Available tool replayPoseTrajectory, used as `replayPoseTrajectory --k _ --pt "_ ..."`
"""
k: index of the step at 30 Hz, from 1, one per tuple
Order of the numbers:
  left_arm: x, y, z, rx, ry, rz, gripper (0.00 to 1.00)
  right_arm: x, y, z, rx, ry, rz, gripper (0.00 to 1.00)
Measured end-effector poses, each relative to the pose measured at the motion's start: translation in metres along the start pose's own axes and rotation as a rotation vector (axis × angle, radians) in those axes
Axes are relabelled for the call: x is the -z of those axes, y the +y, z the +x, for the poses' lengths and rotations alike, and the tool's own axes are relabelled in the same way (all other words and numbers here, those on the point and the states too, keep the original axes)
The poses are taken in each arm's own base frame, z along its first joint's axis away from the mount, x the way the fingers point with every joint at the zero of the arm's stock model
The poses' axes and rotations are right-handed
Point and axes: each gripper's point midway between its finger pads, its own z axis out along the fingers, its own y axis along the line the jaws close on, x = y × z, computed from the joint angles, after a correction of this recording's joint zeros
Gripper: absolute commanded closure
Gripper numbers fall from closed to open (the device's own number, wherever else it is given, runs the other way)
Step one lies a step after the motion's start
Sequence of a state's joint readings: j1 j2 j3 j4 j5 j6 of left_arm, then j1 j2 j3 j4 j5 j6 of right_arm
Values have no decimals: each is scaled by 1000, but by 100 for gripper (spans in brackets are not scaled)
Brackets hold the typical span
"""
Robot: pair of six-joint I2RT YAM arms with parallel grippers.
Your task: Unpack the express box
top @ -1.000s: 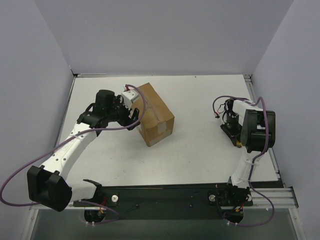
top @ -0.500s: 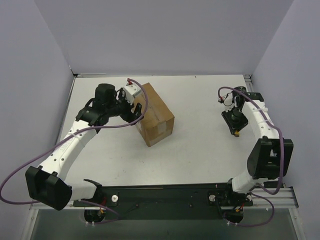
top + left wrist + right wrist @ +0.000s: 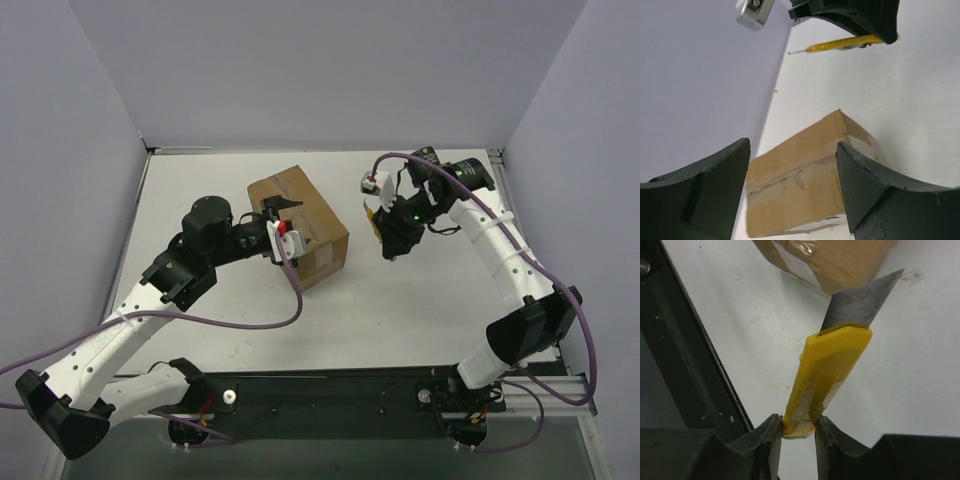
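Observation:
The express box [image 3: 310, 222] is a closed brown carton with a tape seam, lying left of the table's middle. My left gripper [image 3: 288, 222] hovers at its left top side, open and empty. In the left wrist view the box [image 3: 805, 182] lies beyond the spread fingers [image 3: 860, 185]. My right gripper [image 3: 390, 238] is just right of the box, shut on a yellow utility knife [image 3: 827, 375]. The blade [image 3: 860, 302] is out and points past the box's corner [image 3: 830, 260], close to it but apart. The knife also shows in the left wrist view [image 3: 847, 44].
The white table [image 3: 430, 300] has lavender walls behind and on both sides. A black base rail [image 3: 330, 390] runs along the near edge. Purple cables loop off both arms.
My right arm has swung left from the table's right edge to the box, carrying the knife. My left arm has risen and turned, and its gripper now sits over the box's left side.

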State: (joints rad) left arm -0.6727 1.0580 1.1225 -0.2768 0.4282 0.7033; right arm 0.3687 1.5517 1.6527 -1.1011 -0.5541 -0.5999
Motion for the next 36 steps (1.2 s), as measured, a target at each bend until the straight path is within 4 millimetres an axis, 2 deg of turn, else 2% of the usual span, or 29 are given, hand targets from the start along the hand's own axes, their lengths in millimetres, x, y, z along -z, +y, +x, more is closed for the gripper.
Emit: replayPoseTrajectory --k 4,10,13,16,17,19,24,27,31,36 --pt "-2 7 -1 -188 -55 -48 25 -11 20 -24 77 -8 -101 100" --pt "-15 4 14 -203 -38 -46 25 -34 29 -35 117 35 -159 100" --pt "-9 7 14 -181 -23 -71 24 -45 22 -36 145 77 -95 100" --pt "8 7 15 -155 2 -112 24 -53 9 -34 165 112 5 100" --pt "16 5 16 -146 13 -120 24 -57 5 -29 173 123 36 100" --pt "31 -3 22 -132 35 -135 24 -62 -2 -6 186 172 87 100" --pt "59 -20 44 -90 111 -167 22 -62 0 88 289 322 165 100" --pt "62 -23 57 -56 152 -183 21 -67 5 124 367 381 183 100" --pt "60 -28 73 -17 196 -182 21 -93 4 140 432 407 196 98" --pt "53 -33 83 19 226 -161 20 -131 7 150 508 414 183 97"
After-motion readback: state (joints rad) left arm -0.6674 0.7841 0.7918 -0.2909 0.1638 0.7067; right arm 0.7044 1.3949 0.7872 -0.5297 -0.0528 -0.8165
